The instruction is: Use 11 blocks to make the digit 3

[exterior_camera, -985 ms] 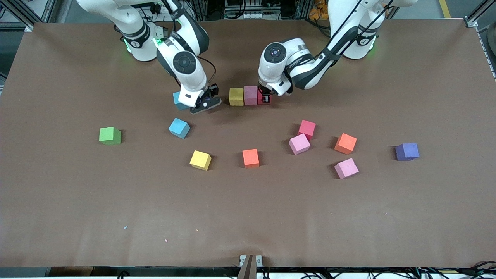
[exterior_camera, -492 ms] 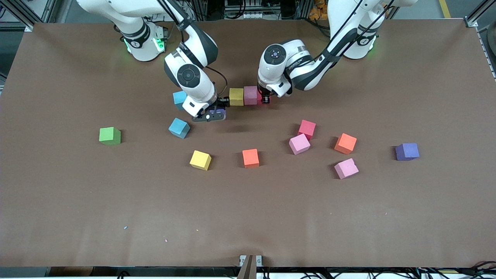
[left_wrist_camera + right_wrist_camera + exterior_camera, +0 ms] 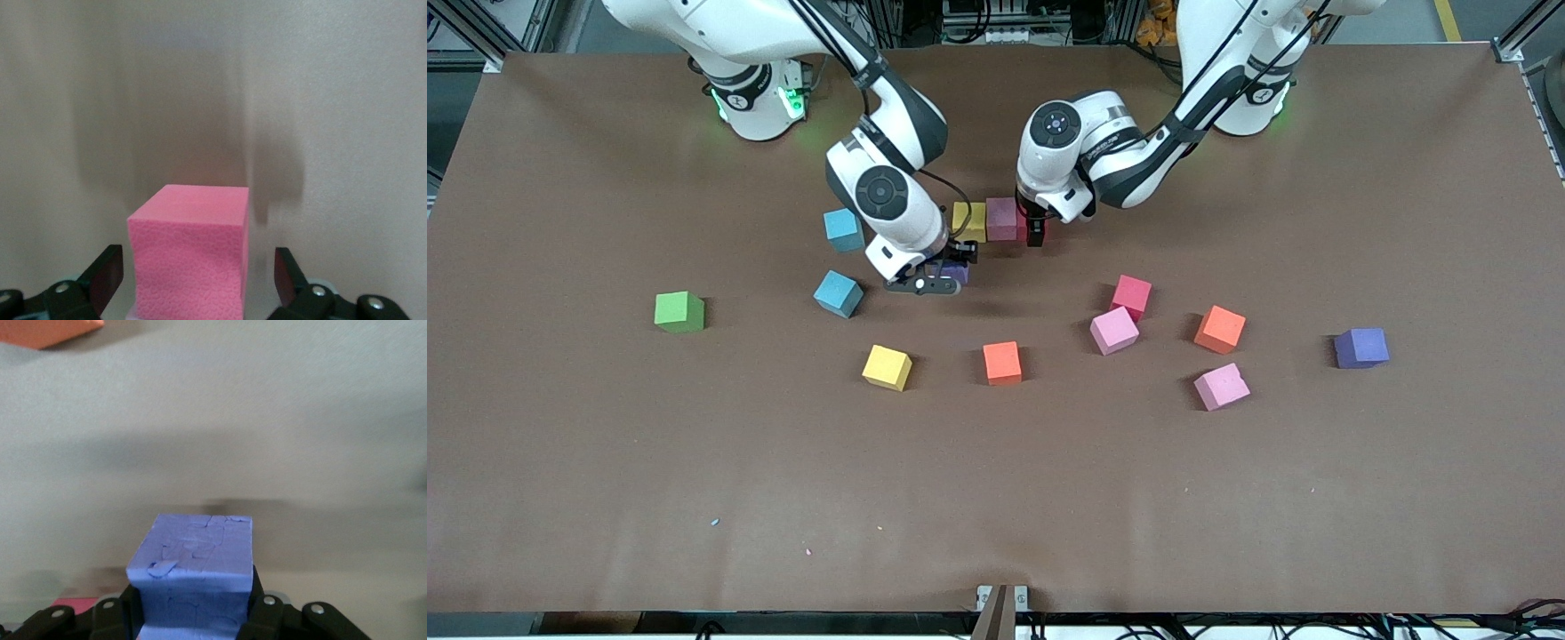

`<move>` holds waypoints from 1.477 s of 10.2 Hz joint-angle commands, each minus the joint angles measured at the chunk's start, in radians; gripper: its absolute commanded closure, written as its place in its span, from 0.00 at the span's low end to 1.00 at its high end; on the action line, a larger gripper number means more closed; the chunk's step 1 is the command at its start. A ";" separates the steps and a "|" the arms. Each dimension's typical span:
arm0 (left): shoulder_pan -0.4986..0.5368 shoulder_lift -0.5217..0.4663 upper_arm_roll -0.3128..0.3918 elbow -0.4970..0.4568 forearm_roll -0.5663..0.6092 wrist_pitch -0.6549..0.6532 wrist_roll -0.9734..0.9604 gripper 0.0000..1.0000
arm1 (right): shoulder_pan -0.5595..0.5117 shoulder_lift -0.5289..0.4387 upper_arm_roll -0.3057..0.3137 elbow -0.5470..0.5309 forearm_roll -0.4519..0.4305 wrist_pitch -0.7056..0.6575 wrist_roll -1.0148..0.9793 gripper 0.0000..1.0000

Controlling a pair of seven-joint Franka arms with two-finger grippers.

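A yellow matte foam cube (image 3: 967, 220), a light pink matte foam cube (image 3: 1003, 218) and a red matte foam cube (image 3: 190, 260) touch in a straight row; a purple matte foam cube (image 3: 959, 275) sits clamped in the right gripper (image 3: 951, 272) just beside the row's yellow end; scattered singly lie two blue cubes (image 3: 843, 228) (image 3: 838, 293), second yellow cube (image 3: 887, 367), two orange cubes (image 3: 1002, 362) (image 3: 1219, 329), second purple cube (image 3: 1361, 347), tilted pink cube (image 3: 1221, 387); second red cube (image 3: 1131, 294) touches another pink cube (image 3: 1113, 330)
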 commanded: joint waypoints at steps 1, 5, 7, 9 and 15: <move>-0.005 -0.041 -0.005 0.005 0.034 -0.041 -0.034 0.00 | 0.013 0.043 0.004 0.037 0.017 0.010 0.029 1.00; 0.012 -0.130 -0.030 -0.003 0.034 -0.102 0.014 0.00 | 0.019 0.069 0.005 0.034 0.018 0.026 0.029 1.00; 0.029 -0.147 -0.033 0.009 0.033 -0.104 0.066 0.00 | 0.032 0.075 0.008 0.031 0.018 0.033 0.030 1.00; 0.070 -0.156 -0.033 0.031 0.028 -0.107 0.144 0.00 | 0.032 0.084 0.008 0.027 0.018 0.044 0.030 1.00; 0.197 -0.147 -0.036 0.153 -0.051 -0.249 0.376 0.00 | 0.035 0.087 0.010 0.011 0.018 0.043 0.030 1.00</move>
